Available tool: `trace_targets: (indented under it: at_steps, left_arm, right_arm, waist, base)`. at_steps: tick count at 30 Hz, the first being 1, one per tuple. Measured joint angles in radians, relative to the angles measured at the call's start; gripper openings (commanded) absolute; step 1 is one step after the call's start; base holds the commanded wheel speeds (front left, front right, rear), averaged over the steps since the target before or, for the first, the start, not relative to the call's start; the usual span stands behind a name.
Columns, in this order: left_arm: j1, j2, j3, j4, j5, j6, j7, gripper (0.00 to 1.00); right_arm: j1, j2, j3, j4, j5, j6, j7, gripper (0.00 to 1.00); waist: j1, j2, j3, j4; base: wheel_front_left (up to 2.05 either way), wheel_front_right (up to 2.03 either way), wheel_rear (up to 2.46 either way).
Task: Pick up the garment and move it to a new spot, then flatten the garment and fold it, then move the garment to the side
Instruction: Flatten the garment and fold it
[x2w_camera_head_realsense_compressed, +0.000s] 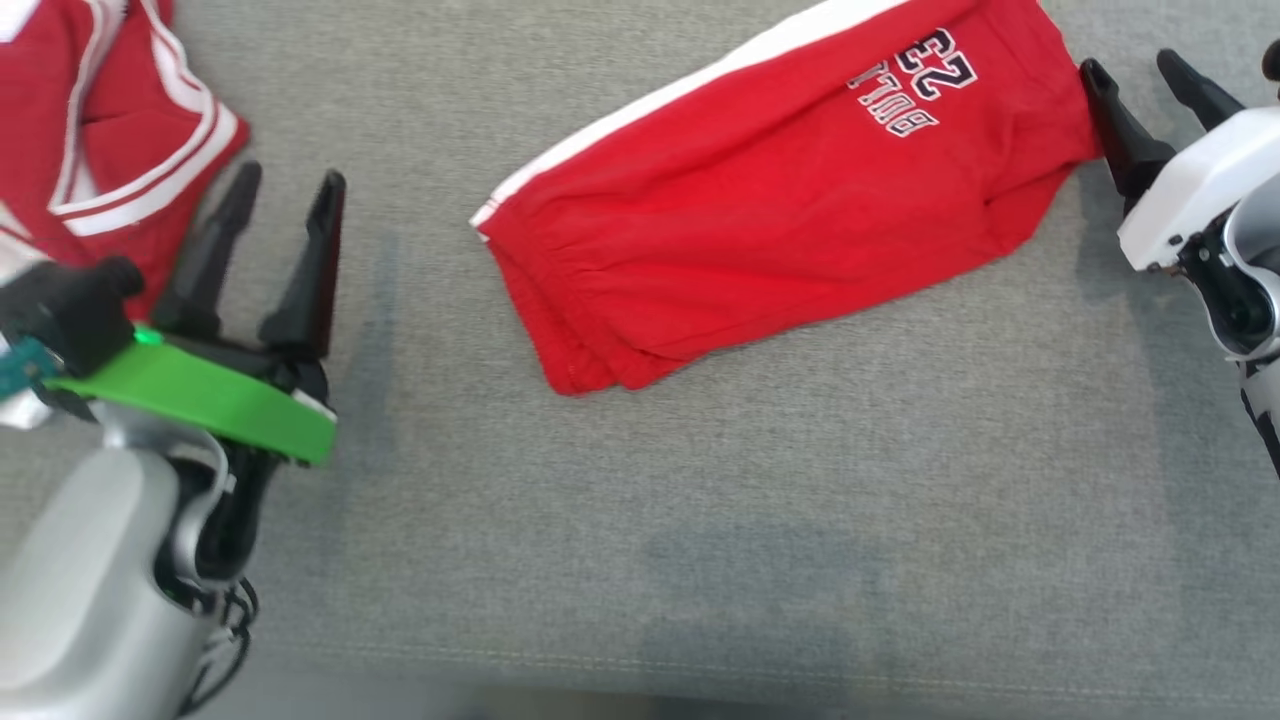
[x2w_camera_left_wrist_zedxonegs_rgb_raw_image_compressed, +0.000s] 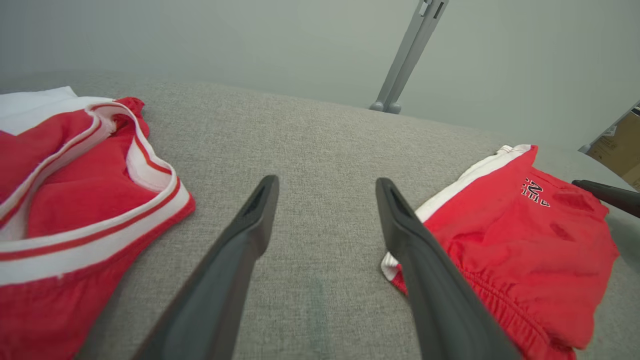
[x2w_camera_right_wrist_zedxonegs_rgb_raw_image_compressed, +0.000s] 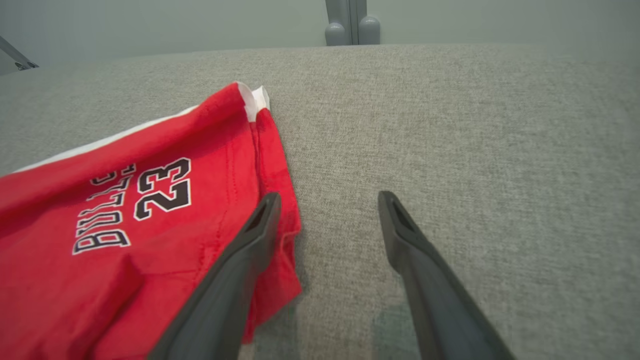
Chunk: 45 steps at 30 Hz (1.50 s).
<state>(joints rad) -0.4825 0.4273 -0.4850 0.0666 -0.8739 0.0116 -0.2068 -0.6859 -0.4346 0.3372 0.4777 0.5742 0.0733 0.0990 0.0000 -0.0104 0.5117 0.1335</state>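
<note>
- On the grey cloth surface (x2w_camera_head_realsense_compressed: 700, 500), right of middle in the head view: the red shorts (x2w_camera_head_realsense_compressed: 780, 190), flat and seemingly folded leg over leg.
- Long axis on a slant: elastic waistband (x2w_camera_head_realsense_compressed: 560, 300) toward the robot's left and nearer, printed hem toward its right and farther.
- Just beside the hem end, the right gripper (x2w_camera_head_realsense_compressed: 1130, 63), spread wide and empty; inner finger close to the cloth edge, contact impossible to tell.
- At the lower left, the left gripper (x2w_camera_head_realsense_compressed: 290, 180), equally wide and empty, well apart from the waistband with bare surface between; nearer to a second red-and-white garment (x2w_camera_head_realsense_compressed: 110, 130).
- Nearer arm, by this judgement: the right. Likely left to do: the move to the side, with a grasp somewhere along that slanted axis.
- Right wrist view: "BULLS 23" print (x2w_camera_right_wrist_zedxonegs_rgb_raw_image_compressed: 145, 200) sideways but legible, layered hem edges distinct; upside down and small in the head view.
- Left wrist view: waistband gathers close beside one finger, a grey post (x2w_camera_left_wrist_zedxonegs_rgb_raw_image_compressed: 410, 50) beyond the surface.
</note>
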Motion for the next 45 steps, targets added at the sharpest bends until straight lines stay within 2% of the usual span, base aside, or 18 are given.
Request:
trace_targets:
  at_steps: [7, 19, 27, 43, 44, 45]
  left_arm:
    - [0.098, -0.034, -0.009, 0.018, 0.0, 0.024, -0.026, 1.0]
    - [0.146, -0.04, -0.001, -0.008, 0.0, 0.032, -0.033, 1.0]
    - [0.168, -0.042, 0.01, -0.015, 0.0, 0.033, -0.036, 1.0]
    - [0.2, -0.044, 0.024, -0.042, 0.015, 0.033, -0.042, 1.0]
    - [0.2, -0.045, 0.024, -0.042, 0.015, 0.033, -0.042, 1.0]
    - [0.2, -0.045, 0.024, -0.042, 0.015, 0.033, -0.042, 1.0]
  right_arm:
    - [0.029, -0.001, -0.012, 0.036, 0.058, 0.011, 0.031, 1.0]
    - [0.037, -0.008, -0.006, 0.077, 0.093, 0.013, 0.151, 1.0]
    - [0.029, -0.024, -0.003, 0.082, 0.091, 0.004, 0.198, 1.0]
    - [0.016, -0.035, 0.009, 0.067, 0.09, -0.006, 0.273, 1.0]
    - [0.016, -0.034, 0.01, 0.066, 0.092, -0.006, 0.275, 0.91]
    - [0.016, -0.033, 0.01, 0.066, 0.095, -0.006, 0.282, 0.58]
  waist:
    - [0.0, 0.0, -0.042, 0.064]
    - [0.0, 0.0, -0.092, 0.149]
    - [0.0, 0.0, -0.099, 0.152]
    - [0.0, 0.0, -0.093, 0.114]
    - [0.0, 0.0, -0.092, 0.114]
    - [0.0, 0.0, -0.092, 0.115]
  base:
    - [0.0, 0.0, 0.0]
    - [0.0, 0.0, 0.0]
    - [0.0, 0.0, 0.0]
    - [0.0, 0.0, 0.0]
    - [0.0, 0.0, 0.0]
    - [0.0, 0.0, 0.0]
